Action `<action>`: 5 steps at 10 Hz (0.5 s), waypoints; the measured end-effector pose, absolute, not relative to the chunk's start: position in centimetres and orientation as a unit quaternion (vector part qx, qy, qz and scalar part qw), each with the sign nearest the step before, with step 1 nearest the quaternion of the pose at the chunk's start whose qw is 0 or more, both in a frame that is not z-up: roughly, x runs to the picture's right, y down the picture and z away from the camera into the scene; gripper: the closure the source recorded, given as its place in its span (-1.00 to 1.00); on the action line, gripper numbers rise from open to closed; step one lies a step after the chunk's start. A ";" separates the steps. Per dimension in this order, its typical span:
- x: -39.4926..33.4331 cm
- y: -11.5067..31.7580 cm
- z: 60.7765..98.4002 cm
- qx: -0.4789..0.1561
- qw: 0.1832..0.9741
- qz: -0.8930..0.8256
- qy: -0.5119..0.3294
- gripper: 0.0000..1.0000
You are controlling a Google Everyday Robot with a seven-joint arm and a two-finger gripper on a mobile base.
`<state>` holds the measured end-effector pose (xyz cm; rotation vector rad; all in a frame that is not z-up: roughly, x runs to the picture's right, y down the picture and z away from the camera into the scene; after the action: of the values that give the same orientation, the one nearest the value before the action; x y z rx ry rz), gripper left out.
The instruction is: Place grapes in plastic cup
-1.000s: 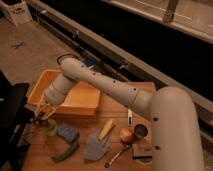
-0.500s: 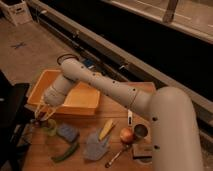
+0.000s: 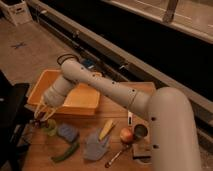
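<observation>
Dim warehouse-like flooring and a long dark rail fill the background, and below them a light wooden table (image 3: 115,107) carries the work. A big rectangular yellow plastic tub (image 3: 82,99) sits at the table's back left. The robot's white arm (image 3: 107,87) reaches from the lower right across the tub to the table's left edge, where its gripper (image 3: 44,114) hangs just in front of the tub's near left corner, fingers clenched together. The small bunch of dark reddish-purple grapes is in that grasp.

Directly below the gripper stands the small round translucent light-green plastic cup (image 3: 49,127), upright near the table's left edge. Just right of it lies a blue-grey sponge-like block (image 3: 68,133), and in front of that a long green vegetable-shaped piece (image 3: 65,152) lies slanted. Further right are a grey crumpled cloth (image 3: 96,146), a yellow wedge-shaped item (image 3: 106,129), an orange-red apple (image 3: 126,135), a shiny metal cup (image 3: 141,132) just beside the apple, and a metal spoon (image 3: 116,157) lying in front of them.
</observation>
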<state>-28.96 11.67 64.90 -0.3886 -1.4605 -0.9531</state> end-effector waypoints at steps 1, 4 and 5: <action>-29.2 11.8 65.0 -0.169 0.624 -0.414 -0.640 1.00; -29.4 12.3 66.0 -0.169 0.619 -0.402 -0.653 1.00; -29.4 12.5 66.5 -0.170 0.619 -0.396 -0.656 0.95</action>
<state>-29.38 12.48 66.45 -0.3916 -1.5097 -0.9113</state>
